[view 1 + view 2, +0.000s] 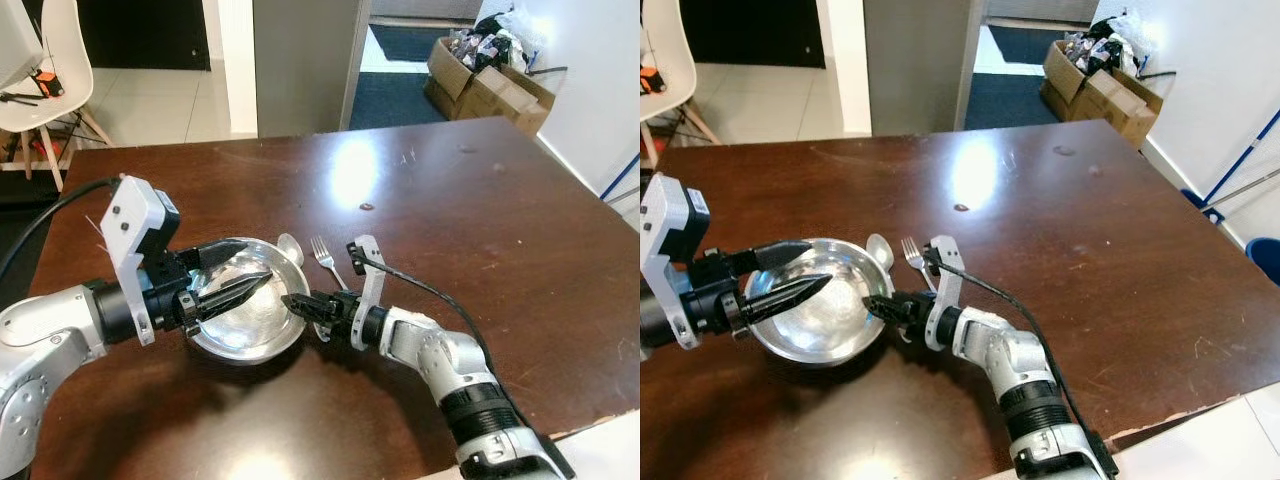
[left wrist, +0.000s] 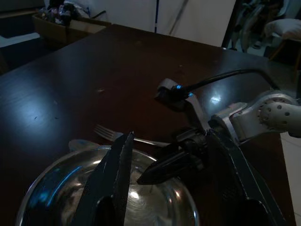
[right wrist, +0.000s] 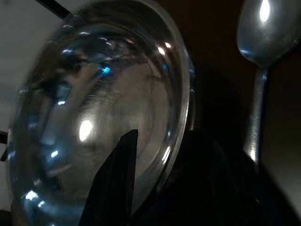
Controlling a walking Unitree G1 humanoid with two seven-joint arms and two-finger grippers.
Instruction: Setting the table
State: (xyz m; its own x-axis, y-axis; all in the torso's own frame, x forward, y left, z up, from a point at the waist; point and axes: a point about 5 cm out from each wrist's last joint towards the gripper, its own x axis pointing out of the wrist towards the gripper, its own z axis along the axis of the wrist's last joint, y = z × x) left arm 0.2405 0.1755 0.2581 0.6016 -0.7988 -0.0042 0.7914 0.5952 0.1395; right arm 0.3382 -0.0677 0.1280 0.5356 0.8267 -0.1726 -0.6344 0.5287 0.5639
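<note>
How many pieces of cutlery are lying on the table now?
2. A spoon lies just beyond the metal bowl, at its far rim, and a fork lies beside the spoon, toward the robot's right. Others may be hidden under the bowl or the arms.
</note>
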